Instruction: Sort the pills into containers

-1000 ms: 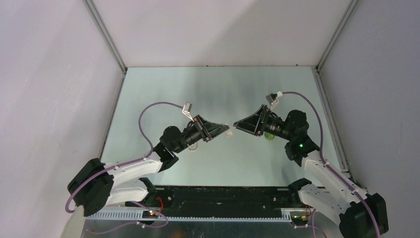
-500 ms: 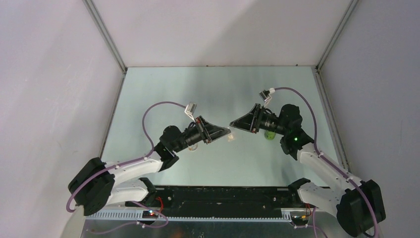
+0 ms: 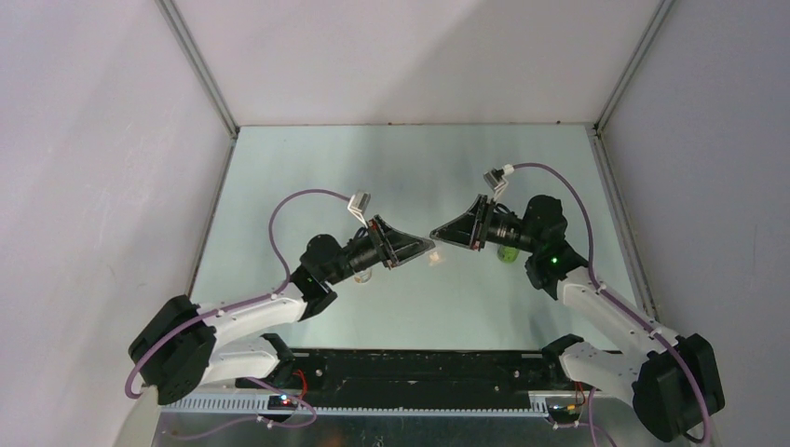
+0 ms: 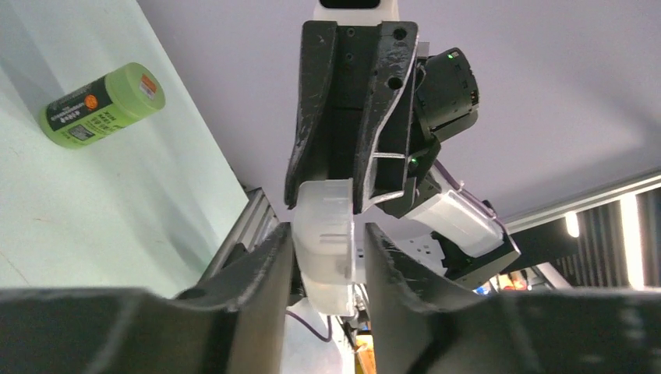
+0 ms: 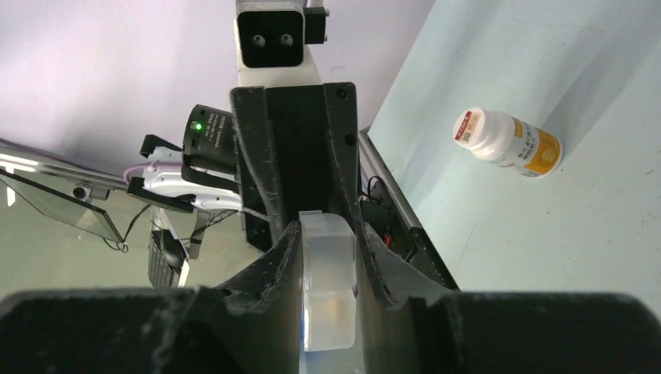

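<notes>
Open around the pill box (image 4: 326,214) from 8 o'clock, the left gripper (image 4: 327,257) should back away only once the right gripper (image 5: 327,238), nipping it from 2 o'clock, grips squarely.

You have a green bottle (image 4: 104,105) on the table's (image 3: 307,168) right half, and a white, orange-labelled bottle (image 5: 507,142) on its left half.

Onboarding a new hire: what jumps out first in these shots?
The left gripper and right gripper meet above mid-table, the right one pinching one small translucent pill box, the left one open around it. A green bottle stands upright under the right arm, a white bottle under the left arm.
</notes>
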Controlling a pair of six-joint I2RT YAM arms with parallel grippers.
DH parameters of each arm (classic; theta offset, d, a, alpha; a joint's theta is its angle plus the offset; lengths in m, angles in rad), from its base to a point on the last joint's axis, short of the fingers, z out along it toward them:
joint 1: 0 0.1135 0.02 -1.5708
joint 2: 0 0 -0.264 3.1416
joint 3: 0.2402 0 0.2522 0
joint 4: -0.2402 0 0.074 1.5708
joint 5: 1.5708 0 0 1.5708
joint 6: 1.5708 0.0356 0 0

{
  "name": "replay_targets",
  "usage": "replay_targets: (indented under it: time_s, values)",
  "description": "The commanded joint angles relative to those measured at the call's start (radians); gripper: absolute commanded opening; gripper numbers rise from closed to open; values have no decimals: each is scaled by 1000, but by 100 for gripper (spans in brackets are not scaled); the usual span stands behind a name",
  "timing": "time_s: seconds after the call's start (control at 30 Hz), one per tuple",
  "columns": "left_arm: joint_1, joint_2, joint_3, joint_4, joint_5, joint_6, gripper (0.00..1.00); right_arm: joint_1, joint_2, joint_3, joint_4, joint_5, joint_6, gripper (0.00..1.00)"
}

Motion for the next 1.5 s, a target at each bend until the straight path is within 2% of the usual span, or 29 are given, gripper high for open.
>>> replay_targets:
  time_s: [0.0, 0.1, 0.27, 0.6, 0.9, 1.1, 1.23, 1.33, 1.37, 1.43, 1.47]
  values:
    - [2, -5, 43, 62, 15, 0, 54, 15, -34, 35, 5, 41, 13, 21]
    - [2, -2, 35, 63, 15, -1, 67, 14, -65, 18, 25, 107, 24, 23]
    - [0, 20, 28, 102, 35, -24, 69, 11, -90, -24, 95, 149, 83, 24]
    - [-11, 73, 19, 227, 61, -79, 53, 11, -70, -76, 198, 195, 168, 24]
    - [-25, 75, 21, 194, 44, -55, 51, 6, -64, -90, 202, 237, 191, 24]
    - [-28, 62, 31, 140, 33, -22, 37, 3, -60, -90, 206, 229, 197, 24]
    - [-28, 43, 46, 78, 25, 11, 17, 3, -57, -90, 213, 204, 188, 25]
    - [-28, 18, 55, 34, 11, 45, 2, 2, -66, -90, 177, 197, 170, 33]
    - [-27, 13, 57, 3, 5, 53, 1, 3, -69, -90, 155, 198, 154, 36]
    - [-27, -5, 69, -41, -5, 78, 0, 3, -84, -90, 116, 203, 112, 52]
    - [-27, -15, 72, -57, -8, 95, 0, 3, -100, -90, 100, 214, 103, 69]
